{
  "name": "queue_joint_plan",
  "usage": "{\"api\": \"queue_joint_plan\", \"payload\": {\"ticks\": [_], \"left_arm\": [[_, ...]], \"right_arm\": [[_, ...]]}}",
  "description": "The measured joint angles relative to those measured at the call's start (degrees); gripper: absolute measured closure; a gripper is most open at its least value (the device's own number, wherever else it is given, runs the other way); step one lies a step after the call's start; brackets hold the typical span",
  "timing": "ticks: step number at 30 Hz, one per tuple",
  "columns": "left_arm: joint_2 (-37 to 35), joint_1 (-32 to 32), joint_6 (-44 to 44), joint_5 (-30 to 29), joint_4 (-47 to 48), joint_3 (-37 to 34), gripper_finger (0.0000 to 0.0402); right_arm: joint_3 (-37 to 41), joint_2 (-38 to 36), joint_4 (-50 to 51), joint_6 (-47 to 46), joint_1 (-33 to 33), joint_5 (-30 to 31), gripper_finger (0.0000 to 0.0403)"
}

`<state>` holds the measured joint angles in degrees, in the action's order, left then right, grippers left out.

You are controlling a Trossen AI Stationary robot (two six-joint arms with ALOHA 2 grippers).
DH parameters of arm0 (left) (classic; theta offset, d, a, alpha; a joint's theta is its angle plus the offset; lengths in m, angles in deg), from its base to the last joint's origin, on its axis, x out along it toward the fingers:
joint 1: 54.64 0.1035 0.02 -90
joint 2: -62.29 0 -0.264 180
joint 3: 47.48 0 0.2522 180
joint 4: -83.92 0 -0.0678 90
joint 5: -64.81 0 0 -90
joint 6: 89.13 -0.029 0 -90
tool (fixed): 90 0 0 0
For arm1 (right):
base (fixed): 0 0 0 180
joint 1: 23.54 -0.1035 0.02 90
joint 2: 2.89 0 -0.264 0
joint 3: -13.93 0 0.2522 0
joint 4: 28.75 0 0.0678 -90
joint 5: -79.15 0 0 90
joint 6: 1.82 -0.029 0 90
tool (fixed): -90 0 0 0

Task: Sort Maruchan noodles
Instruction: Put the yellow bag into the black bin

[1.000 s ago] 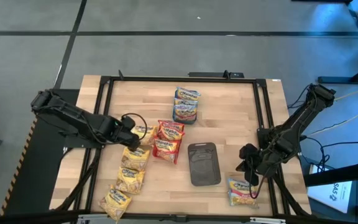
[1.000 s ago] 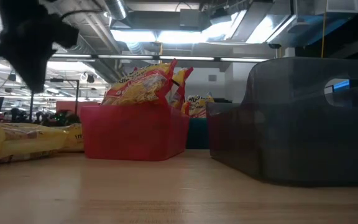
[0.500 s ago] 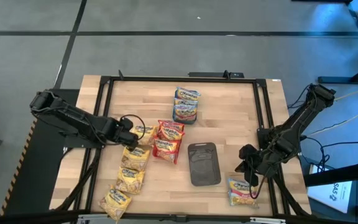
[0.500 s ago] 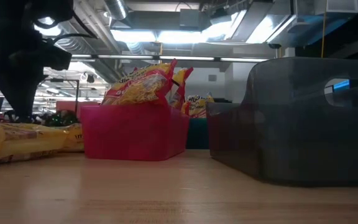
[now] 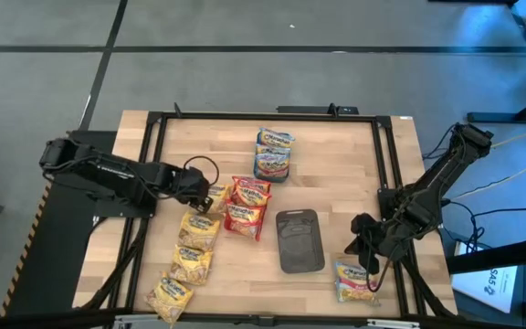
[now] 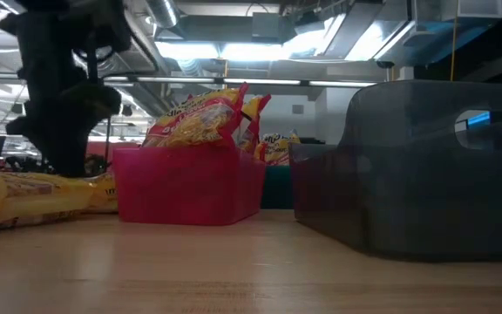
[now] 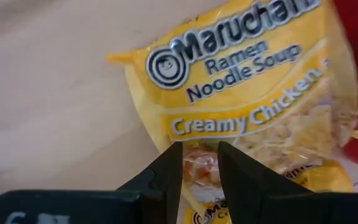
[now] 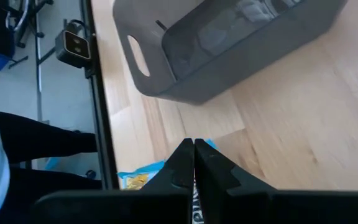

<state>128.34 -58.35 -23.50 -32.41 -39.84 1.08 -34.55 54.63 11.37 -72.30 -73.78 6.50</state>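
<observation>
Your left claw is hovering over a yellow Creamy Chicken packet at the left of the wooden counter; its fingers are standing a narrow gap apart with nothing between them, the packet lying flat just below. In the high view that claw is sitting beside the red tray, which is carrying red packets. Below it a column of yellow packets is running down toward the counter's near edge. Your right claw is waiting at the right edge, fingers pressed together and empty, above a blue-and-pink packet near the front right corner. The grey tray is resting between the two groups. Farther back, more blue-and-pink packets are stacked near the far middle.
</observation>
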Motion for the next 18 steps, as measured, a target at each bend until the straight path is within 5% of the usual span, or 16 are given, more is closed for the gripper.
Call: {"api": "queue_joint_plan", "payload": {"ticks": [18], "left_arm": [[-0.56,9.28,-4.83,3.38,-2.39,-2.43,0.0305]], "right_arm": [[0.0,0.0,-2.77,0.02,0.0,-0.38,0.0391]]}}
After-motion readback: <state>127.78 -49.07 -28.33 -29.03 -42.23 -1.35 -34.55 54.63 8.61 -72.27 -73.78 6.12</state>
